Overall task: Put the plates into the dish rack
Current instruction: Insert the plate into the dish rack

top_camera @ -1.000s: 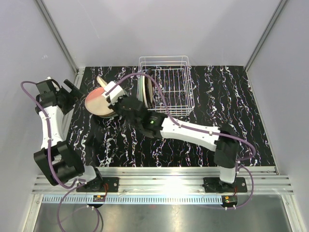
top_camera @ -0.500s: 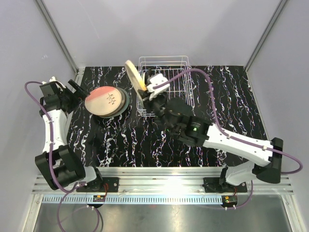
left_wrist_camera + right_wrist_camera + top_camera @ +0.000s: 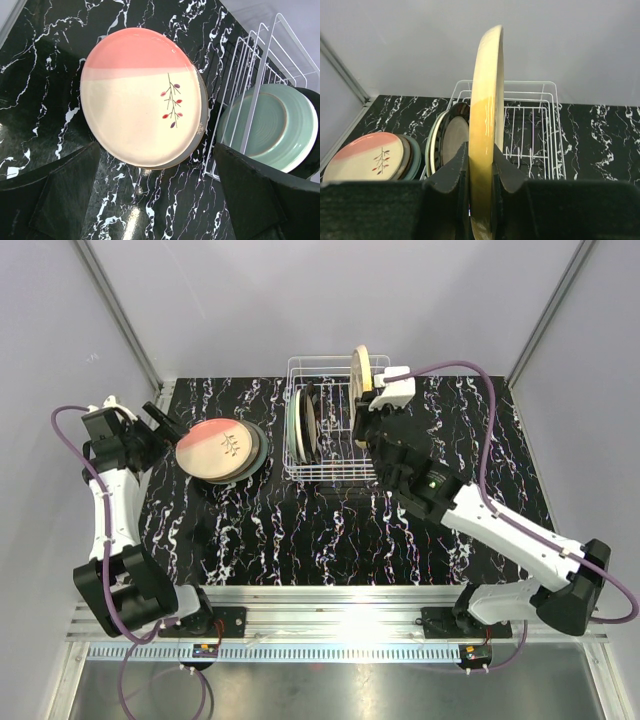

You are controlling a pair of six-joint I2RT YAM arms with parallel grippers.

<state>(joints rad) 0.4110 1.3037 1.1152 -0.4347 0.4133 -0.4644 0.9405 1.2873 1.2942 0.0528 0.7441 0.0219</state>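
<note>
My right gripper (image 3: 481,167) is shut on the lower edge of a cream plate with a brownish rim (image 3: 487,95), held upright on edge. In the top view this plate (image 3: 361,368) hangs over the right half of the white wire dish rack (image 3: 386,448). Several plates, pale green (image 3: 280,125) and dark (image 3: 451,142) among them, stand in the rack's left end. A stack of plates topped by the pink one with a leaf motif (image 3: 214,447) lies left of the rack. Over the stack's near-left side my left gripper (image 3: 160,200) stands open and holds nothing.
The black marbled table (image 3: 300,540) is walled by grey panels at the back and sides. The rack (image 3: 535,130) has bare divider prongs in its middle and right slots. The right arm's purple cable (image 3: 485,430) loops over the table's right side.
My right arm has carried the cream plate from the stack on the left across to above the rack's right part, turning it upright. The left arm shifted slightly and stayed open.
</note>
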